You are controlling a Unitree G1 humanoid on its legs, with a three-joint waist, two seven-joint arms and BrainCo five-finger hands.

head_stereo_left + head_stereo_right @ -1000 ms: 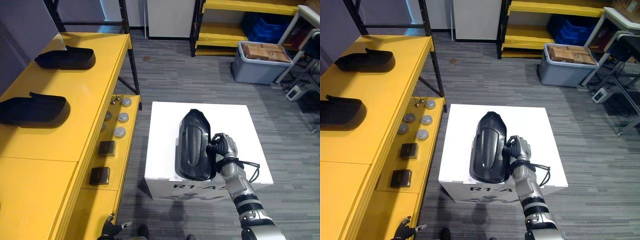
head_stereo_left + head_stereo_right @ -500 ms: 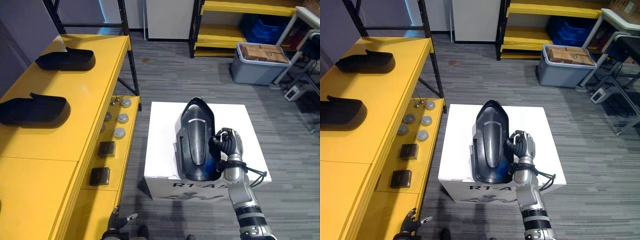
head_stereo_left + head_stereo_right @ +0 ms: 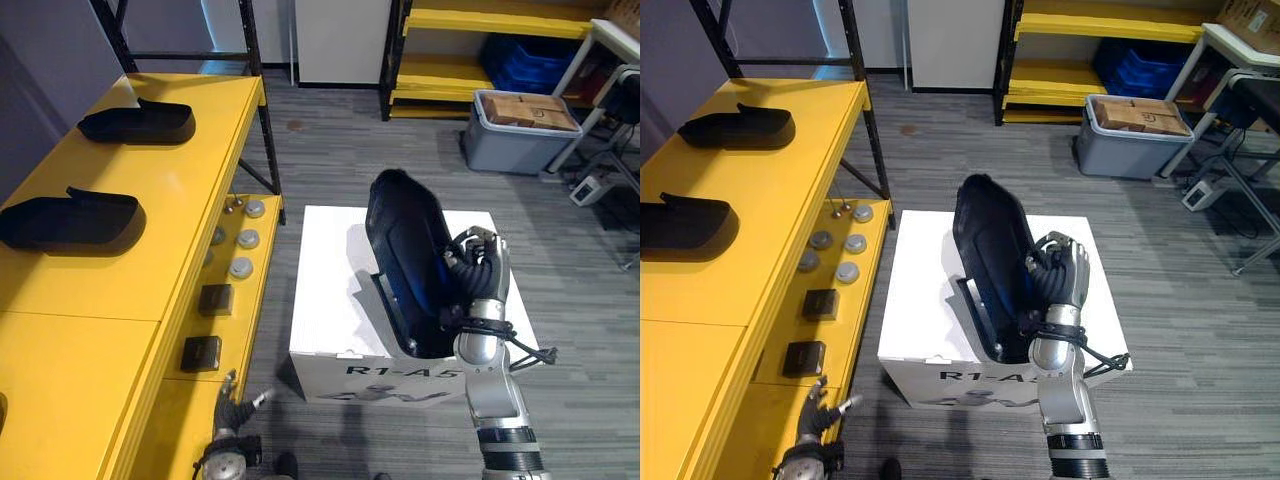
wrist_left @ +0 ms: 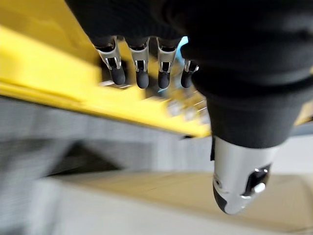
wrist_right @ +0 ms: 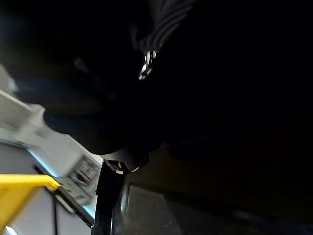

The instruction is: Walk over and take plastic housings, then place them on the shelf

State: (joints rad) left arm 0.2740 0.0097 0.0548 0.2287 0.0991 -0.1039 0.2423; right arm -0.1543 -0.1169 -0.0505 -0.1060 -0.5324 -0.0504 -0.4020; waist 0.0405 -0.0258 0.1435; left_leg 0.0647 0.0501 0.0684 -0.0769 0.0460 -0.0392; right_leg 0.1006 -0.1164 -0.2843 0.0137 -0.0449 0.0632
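A long black plastic housing (image 3: 405, 260) is tilted up on edge above the white box (image 3: 330, 300), its lower end near the box's front edge. My right hand (image 3: 478, 280) is shut on its right side, fingers curled round the rim. Two more black housings lie on the yellow shelf top: one (image 3: 138, 123) at the far end and one (image 3: 70, 218) nearer. My left hand (image 3: 236, 420) hangs low by the shelf's front with fingers straight and holds nothing; its fingers (image 4: 141, 68) show in the left wrist view.
The yellow shelf (image 3: 150, 260) runs along the left, with round metal parts (image 3: 240, 252) and dark blocks (image 3: 207, 324) on its lower level. A grey bin (image 3: 520, 125) with cardboard stands at the back right by yellow racks (image 3: 470, 55). Grey carpet surrounds the box.
My right hand has lifted the housing from lying flat on the white box to standing tilted on edge. My left hand has risen a little at the lower left.
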